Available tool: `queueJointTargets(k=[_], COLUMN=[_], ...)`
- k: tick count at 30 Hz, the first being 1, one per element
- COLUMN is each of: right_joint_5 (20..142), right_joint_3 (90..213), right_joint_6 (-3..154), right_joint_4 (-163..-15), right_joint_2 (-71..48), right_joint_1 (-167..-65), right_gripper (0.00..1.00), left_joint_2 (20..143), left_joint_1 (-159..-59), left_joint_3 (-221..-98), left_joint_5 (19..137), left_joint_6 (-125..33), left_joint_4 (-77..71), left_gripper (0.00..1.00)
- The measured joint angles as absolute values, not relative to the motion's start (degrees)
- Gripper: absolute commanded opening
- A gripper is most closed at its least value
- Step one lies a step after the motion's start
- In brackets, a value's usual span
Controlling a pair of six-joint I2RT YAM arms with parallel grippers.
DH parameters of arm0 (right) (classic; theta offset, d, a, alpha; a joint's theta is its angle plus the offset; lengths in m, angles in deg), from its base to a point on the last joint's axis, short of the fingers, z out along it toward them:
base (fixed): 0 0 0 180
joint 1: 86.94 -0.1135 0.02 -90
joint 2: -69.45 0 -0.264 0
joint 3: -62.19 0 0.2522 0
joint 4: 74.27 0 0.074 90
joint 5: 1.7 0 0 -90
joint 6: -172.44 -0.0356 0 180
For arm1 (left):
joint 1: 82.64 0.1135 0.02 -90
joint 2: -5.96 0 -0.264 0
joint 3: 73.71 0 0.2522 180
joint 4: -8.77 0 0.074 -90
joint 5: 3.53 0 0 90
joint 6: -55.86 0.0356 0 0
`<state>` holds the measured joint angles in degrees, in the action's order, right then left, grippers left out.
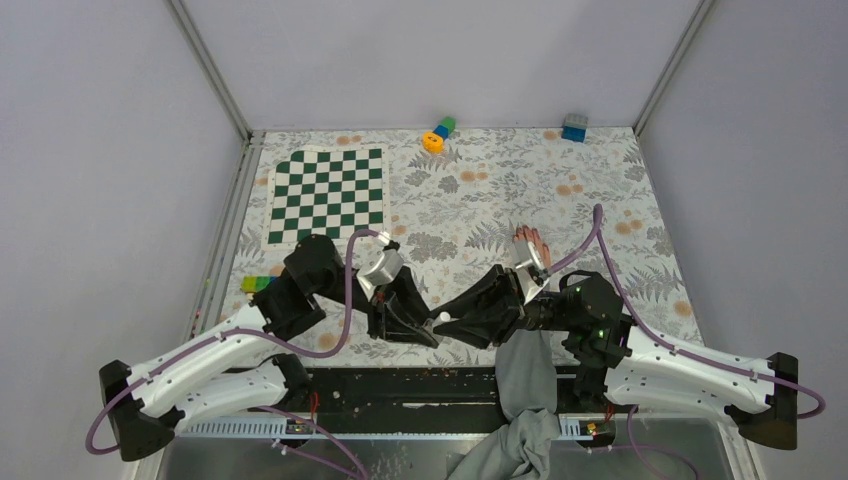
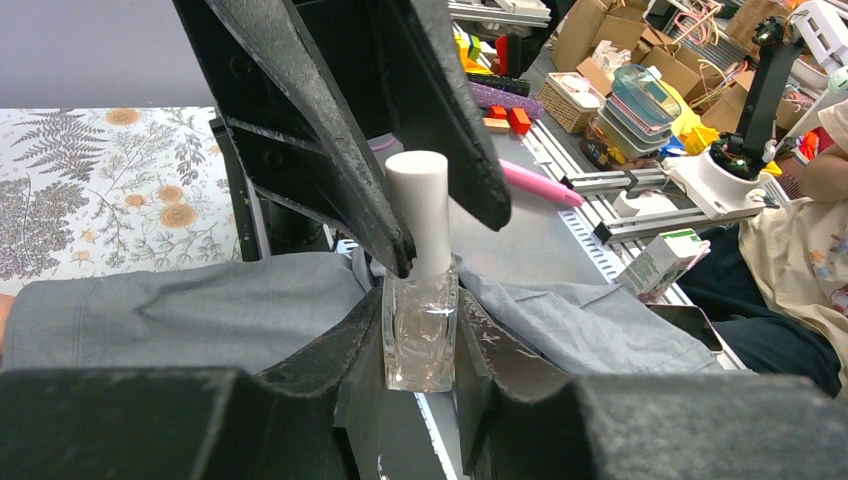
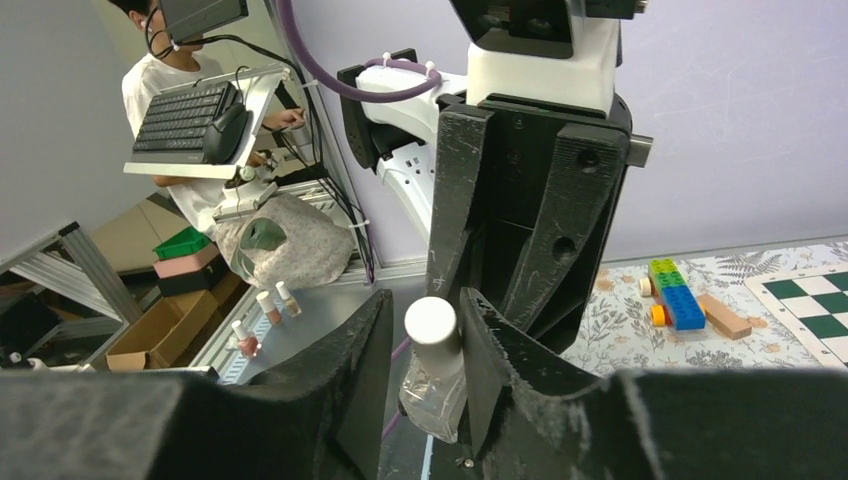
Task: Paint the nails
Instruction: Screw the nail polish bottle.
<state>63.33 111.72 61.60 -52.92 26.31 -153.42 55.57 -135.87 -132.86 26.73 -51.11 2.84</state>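
Glass, clear and square-sided: the polish bottle (image 2: 420,340) is clamped upright between my left fingers (image 2: 300,400), with its white cap (image 2: 418,205) standing free above them. My right fingers (image 3: 340,400) flank that cap, one on each side. One looks to be touching it and the other shows a sliver of gap, so I cannot tell whether they have a real pinch on it. The cap sits down on the neck and no brush shows anywhere.

From above, both arms meet over the near middle of the desk (image 1: 480,190), high up and to the left of the grey sleeve (image 1: 525,365). The hand (image 1: 528,240) lies on the flowered cloth just beyond my right wrist, partly hidden by it, fingertips pointing away from me. The nails (image 1: 523,233) show only as small reddish specks at those fingertips. They are too small for me to say how well they are covered, or which ones.

My reading is that this is the opening of a stroke, not the stroke itself. The bottle is picked up and steadied, and the cap is lined up for removal but not off. What remains is to free the cap, lift the brush clear, carry it to the hand and work along each nail, then recap.
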Motion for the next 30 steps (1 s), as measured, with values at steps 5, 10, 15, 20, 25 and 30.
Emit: queueJointTargets(k=[5,10,15,20,25,30], right_joint_5=[63.6,63.8,64.9,68.9,73.5,80.7], right_joint_3=[111.7,111.7,111.7,111.7,111.7,112.6], right_joint_6=[61.4,61.4,61.4,61.0,59.5,57.9], right_joint_4=[-53.0,-53.0,-53.0,-53.3,-54.4,-57.5], right_joint_2=[26.3,26.1,26.1,25.2,23.8,21.4], right_joint_1=[-153.4,-153.4,-153.3,-153.3,-153.1,-152.6], right_gripper=[0.24,0.01,0.0,0.0,0.0,0.0], left_joint_2=[54.8,54.8,54.4,52.7,51.7,51.0], left_joint_1=[-136.0,-136.0,-136.0,-136.0,-135.9,-135.8], left_joint_3=[-132.9,-132.9,-132.9,-132.9,-132.9,-132.9], left_joint_5=[26.8,27.1,28.7,34.3,40.0,49.6], left_joint_6=[-51.1,-51.1,-50.5,-48.8,-47.4,-46.3], left_joint_4=[2.9,2.6,1.9,-0.9,-4.9,-9.8], left_gripper=[0.0,0.0,0.0,0.0,0.0,0.0])
